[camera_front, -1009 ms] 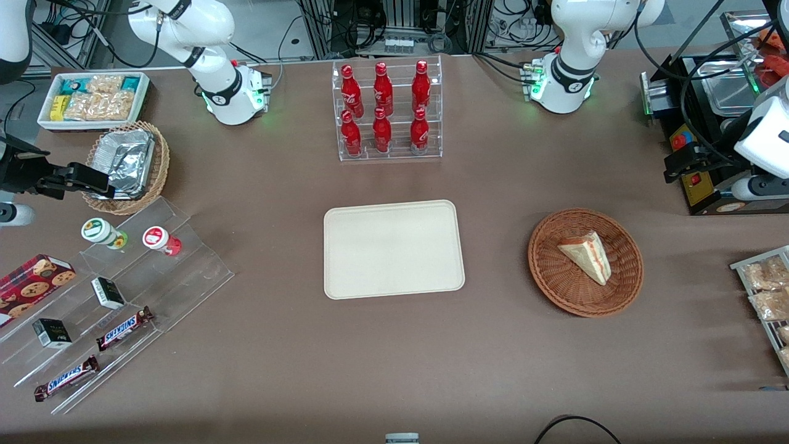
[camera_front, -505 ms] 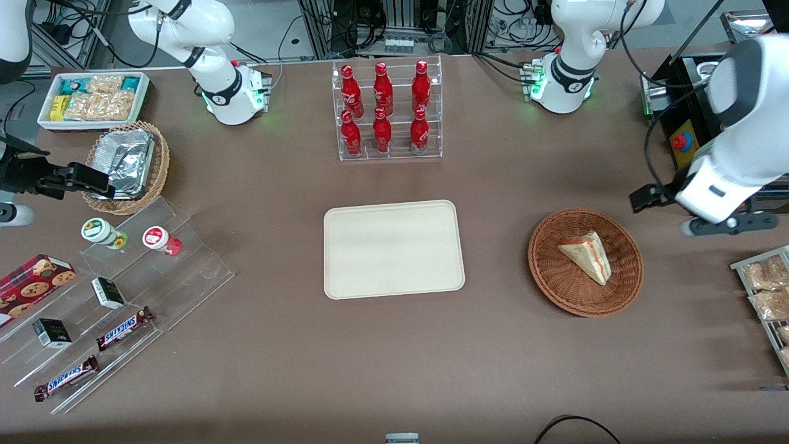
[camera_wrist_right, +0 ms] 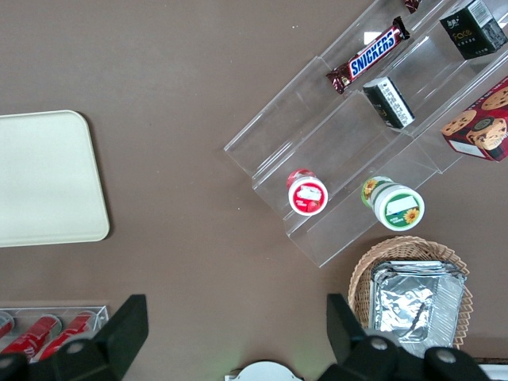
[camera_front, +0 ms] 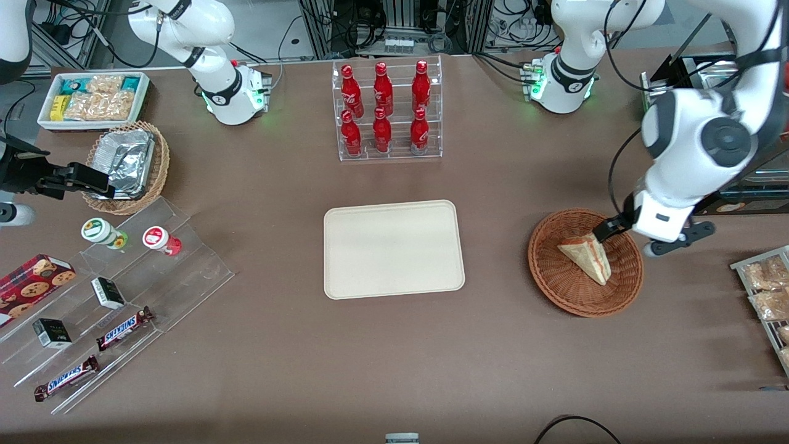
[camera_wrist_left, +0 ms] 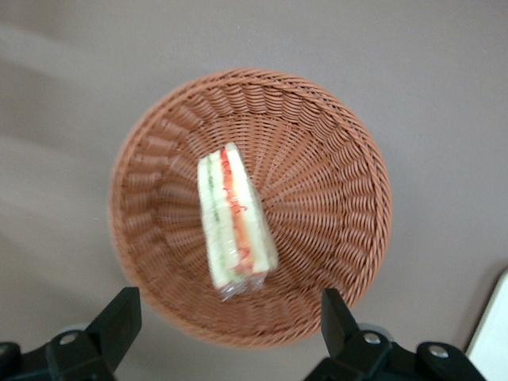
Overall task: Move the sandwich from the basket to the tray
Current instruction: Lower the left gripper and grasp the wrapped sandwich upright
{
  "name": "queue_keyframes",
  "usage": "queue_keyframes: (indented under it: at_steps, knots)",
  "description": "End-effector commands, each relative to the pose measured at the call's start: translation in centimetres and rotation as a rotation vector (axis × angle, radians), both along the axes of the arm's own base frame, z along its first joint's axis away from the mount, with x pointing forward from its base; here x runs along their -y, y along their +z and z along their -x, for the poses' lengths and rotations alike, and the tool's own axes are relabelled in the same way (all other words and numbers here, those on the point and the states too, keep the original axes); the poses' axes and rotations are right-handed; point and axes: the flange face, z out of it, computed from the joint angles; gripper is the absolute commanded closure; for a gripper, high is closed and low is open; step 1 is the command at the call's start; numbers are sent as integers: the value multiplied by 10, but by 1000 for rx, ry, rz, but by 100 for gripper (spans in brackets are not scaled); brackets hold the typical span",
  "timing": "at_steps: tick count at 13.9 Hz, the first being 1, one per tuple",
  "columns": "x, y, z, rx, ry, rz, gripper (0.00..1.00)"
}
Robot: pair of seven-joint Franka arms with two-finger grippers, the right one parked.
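The sandwich (camera_front: 585,256), a pale wedge with red and green filling, lies in the reddish-brown wicker basket (camera_front: 555,283). The cream tray (camera_front: 394,248) sits flat mid-table, beside the basket toward the parked arm's end. My left gripper (camera_front: 629,240) hangs open above the basket's rim, on the side farther from the front camera, still high above the sandwich. In the left wrist view the sandwich (camera_wrist_left: 234,218) rests inside the basket (camera_wrist_left: 333,159), and the gripper (camera_wrist_left: 228,317) has its dark fingertips (camera_wrist_left: 119,317) spread wide with nothing between them. A tray corner (camera_wrist_left: 496,333) shows at the frame's edge.
A clear rack of red bottles (camera_front: 385,111) stands farther from the front camera than the tray. A wire rack of snack packets (camera_front: 767,290) and a black machine (camera_front: 696,179) sit at the working arm's end. A foil-lined basket (camera_front: 126,163), white snack bin (camera_front: 92,98) and acrylic steps (camera_front: 142,277) are at the parked arm's end.
The left arm has swung in from the working arm's end of the table and come down over the basket. The sandwich, basket and tray have not moved.
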Motion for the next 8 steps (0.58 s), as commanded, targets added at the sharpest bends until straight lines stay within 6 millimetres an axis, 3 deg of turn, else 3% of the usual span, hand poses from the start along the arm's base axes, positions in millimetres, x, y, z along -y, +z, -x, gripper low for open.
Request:
queue_keyframes:
  at_steps: [1,4,8]
  knots:
    - [4,-31,2,3,71,-9,0]
    - [4,-62,-1,-10,135,-9,0]
    - [0,-82,-3,-25,144,-11,0]
